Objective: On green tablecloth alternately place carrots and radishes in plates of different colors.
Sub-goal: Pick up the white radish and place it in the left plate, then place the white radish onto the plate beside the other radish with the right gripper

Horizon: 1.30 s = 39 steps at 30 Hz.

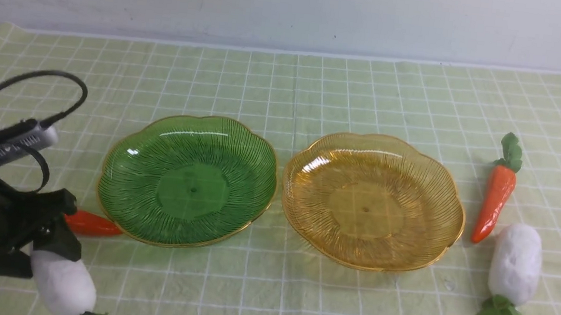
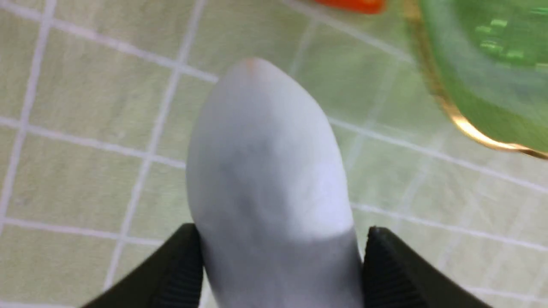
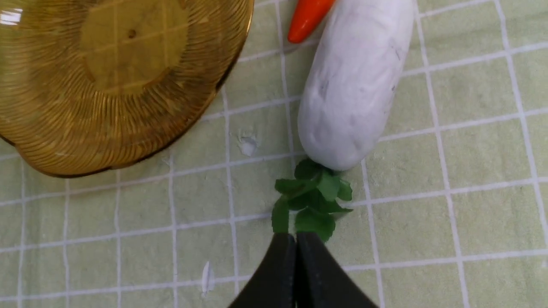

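Two plates stand side by side on the green tablecloth (image 1: 292,91), both holding nothing: the green plate (image 1: 189,179) on the left, the amber plate (image 1: 372,201) on the right. My left gripper (image 1: 43,258) is at the front left, shut on a white radish (image 2: 265,162). That radish (image 1: 61,286) points its leaves toward the front edge. A carrot (image 1: 91,223) lies by the green plate's rim, half hidden behind the gripper. Right of the amber plate lie another carrot (image 1: 495,201) and another radish (image 1: 515,263). My right gripper (image 3: 295,237) is shut on nothing, well above the cloth.
A pale wall runs behind the cloth's far edge. The left arm's black cable (image 1: 33,79) loops above the cloth at the left. In the right wrist view the amber plate's rim (image 3: 205,98) is about one grid square from the radish (image 3: 351,85).
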{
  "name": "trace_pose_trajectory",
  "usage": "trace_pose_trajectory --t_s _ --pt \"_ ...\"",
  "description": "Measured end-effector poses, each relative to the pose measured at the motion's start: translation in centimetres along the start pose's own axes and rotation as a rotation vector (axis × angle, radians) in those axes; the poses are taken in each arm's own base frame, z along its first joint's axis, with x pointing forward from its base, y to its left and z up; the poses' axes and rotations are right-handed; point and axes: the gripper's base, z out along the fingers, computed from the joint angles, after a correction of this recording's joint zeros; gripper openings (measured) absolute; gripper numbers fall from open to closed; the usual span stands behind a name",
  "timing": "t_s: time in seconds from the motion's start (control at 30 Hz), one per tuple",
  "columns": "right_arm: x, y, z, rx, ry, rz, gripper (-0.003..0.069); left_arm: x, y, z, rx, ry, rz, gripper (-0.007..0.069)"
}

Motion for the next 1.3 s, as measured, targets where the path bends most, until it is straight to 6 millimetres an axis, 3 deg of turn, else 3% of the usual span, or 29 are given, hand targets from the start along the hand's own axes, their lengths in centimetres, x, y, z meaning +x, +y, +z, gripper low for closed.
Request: trace_pose_trajectory --t_s 0.03,0.1,0.2,0.3,0.33,0.37,0.4,0.47,0.53,0.57,0.6,0.7,0.77,0.9,1.0,1.13,1.23,1.27,1.3 --pt "0.0 0.0 0.0 0.000 0.000 0.000 -0.0010 0.0 -0.2 -0.2 0.004 -0.003 0.014 0.0426" --pt "-1.3 -0.3 1.1 0.035 -0.016 -0.022 0.0021 -0.2 -2.9 -2.7 0.056 -0.070 0.171 0.0426" --pt "-2.9 -0.4 2.4 0.047 -0.019 -0.025 0.0080 -1.2 -6.2 -4.5 0.115 -0.144 0.341 0.0426" --pt "-4.8 -0.4 4.2 0.057 0.002 -0.023 0.0204 -2.9 -9.4 -4.9 0.160 -0.246 0.472 0.0426" --pt "-4.9 -0.5 4.6 0.060 0.013 -0.022 0.0215 -3.1 -9.7 -4.8 0.163 -0.260 0.484 0.0426" --pt "-5.6 -0.7 6.1 0.068 0.043 -0.018 0.0297 -4.1 -10.7 -4.2 0.169 -0.294 0.519 0.0426" --pt "-5.7 -0.7 6.3 0.068 0.043 -0.017 0.0308 -4.3 -10.9 -4.2 0.170 -0.303 0.526 0.0426" --pt "-6.3 -1.0 8.2 0.077 0.083 0.001 0.0414 -5.5 -11.8 -3.3 0.165 -0.332 0.565 0.0426" --pt "-6.5 -1.4 10.6 0.089 0.130 0.022 0.0545 -7.3 -12.4 -1.3 0.152 -0.346 0.579 0.0426" --pt "-6.5 -1.5 10.8 0.090 0.132 0.023 0.0545 -7.4 -12.3 -1.0 0.150 -0.342 0.577 0.0426" --pt "-6.5 -1.7 11.8 0.096 0.153 0.026 0.0591 -8.4 -12.4 0.5 0.138 -0.332 0.571 0.0426" --pt "-6.0 -2.3 13.9 0.108 0.193 0.037 0.0614 -9.5 -12.1 3.6 0.112 -0.273 0.557 0.0426" --pt "-5.8 -2.4 14.5 0.112 0.208 0.040 0.0603 -9.7 -11.9 4.5 0.105 -0.252 0.542 0.0426" --pt "-5.4 -2.6 15.4 0.117 0.243 0.041 0.0461 -9.8 -11.5 5.5 0.076 -0.229 0.537 0.0503" --pt "-5.6 -2.3 14.3 0.105 0.265 0.021 0.0466 -10.2 -11.5 4.8 0.035 -0.221 0.568 0.0603" --pt "-6.7 -1.2 11.7 0.068 0.219 0.032 0.0466 -10.4 -11.6 3.4 -0.003 -0.207 0.572 0.0610" --pt "-8.2 1.5 8.9 -0.028 0.118 0.019 0.0466 -10.7 -11.2 1.1 -0.032 -0.212 0.526 0.0502" --pt "-9.3 5.8 7.1 -0.171 0.031 -0.077 0.0466 -10.7 -9.8 -1.8 -0.064 -0.224 0.456 0.0251" --pt "-9.7 7.7 6.6 -0.228 0.004 -0.125 0.0466 -10.7 -8.9 -2.9 -0.078 -0.231 0.425 0.0153"
